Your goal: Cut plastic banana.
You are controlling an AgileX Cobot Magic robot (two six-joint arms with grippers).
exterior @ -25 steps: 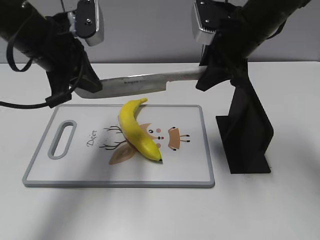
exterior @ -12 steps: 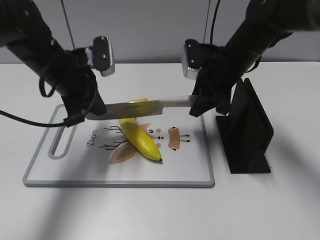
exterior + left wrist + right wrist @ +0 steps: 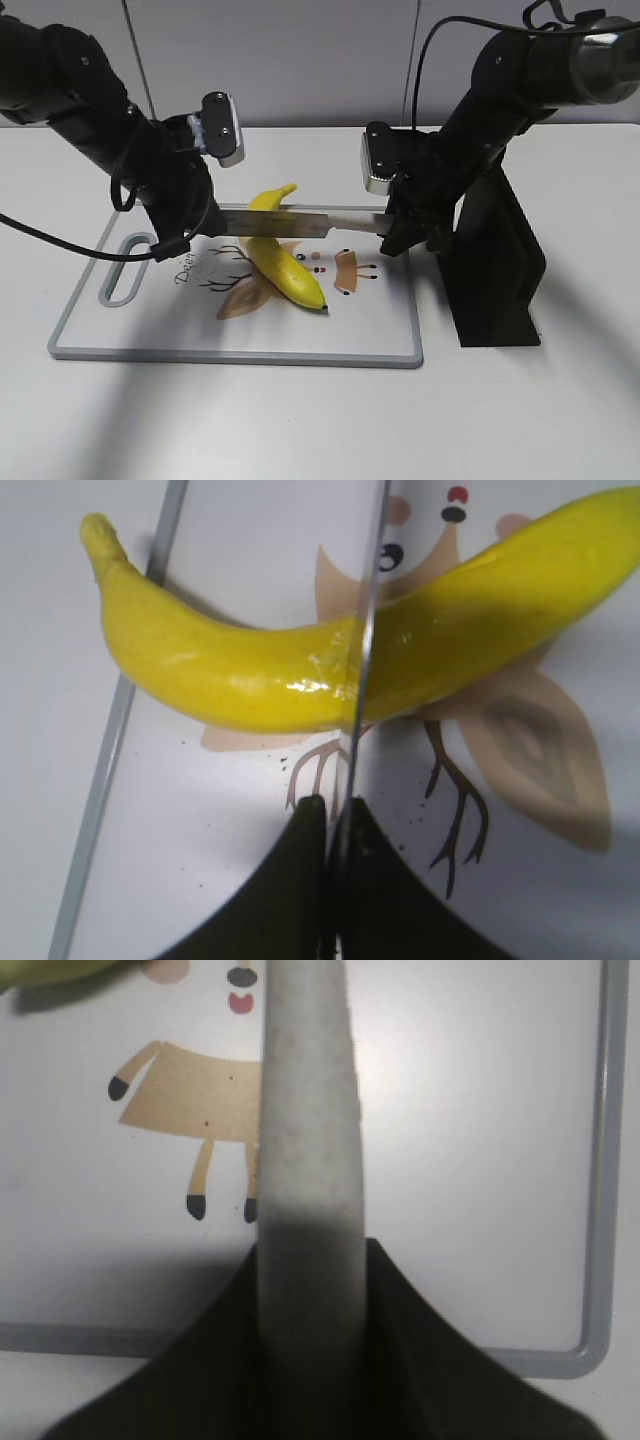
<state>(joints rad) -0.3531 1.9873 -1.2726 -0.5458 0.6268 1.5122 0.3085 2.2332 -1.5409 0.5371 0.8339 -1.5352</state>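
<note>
The plastic banana [image 3: 283,262] lies curved on the white cutting board [image 3: 150,325]; it also shows in the left wrist view [image 3: 250,665]. A long steel knife [image 3: 300,223] spans both grippers and lies across the banana's upper half. In the left wrist view the blade [image 3: 362,650] rests edge-on against the banana's top. My left gripper [image 3: 190,228] is shut on the blade's tip end [image 3: 335,825]. My right gripper [image 3: 392,230] is shut on the knife's grey handle [image 3: 308,1120].
A black knife stand [image 3: 495,270] is on the table just right of the board. The board's handle slot [image 3: 125,270] is at its left end. A cartoon deer is printed under the banana. White table surrounds the board.
Both grippers have lowered the knife from well above the board down onto the banana. The banana has shifted a little on the board.
</note>
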